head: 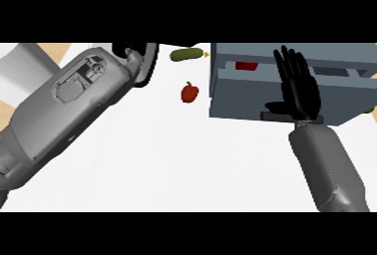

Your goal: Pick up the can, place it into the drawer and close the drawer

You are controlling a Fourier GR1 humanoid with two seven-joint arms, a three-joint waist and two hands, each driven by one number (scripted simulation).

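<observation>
Grey drawer [243,102] at the worktop's [184,164] far right edge; my right hand [300,94] lies open, flat against it, red can [245,65] inside.

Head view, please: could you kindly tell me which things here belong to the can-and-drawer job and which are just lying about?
Part of the job:
- drawer, open
- red can, lying inside the drawer
- right hand, flat with fingers straight, over the drawer front

Lying about:
- red pepper on the counter
- green vegetable near the far edge
</observation>
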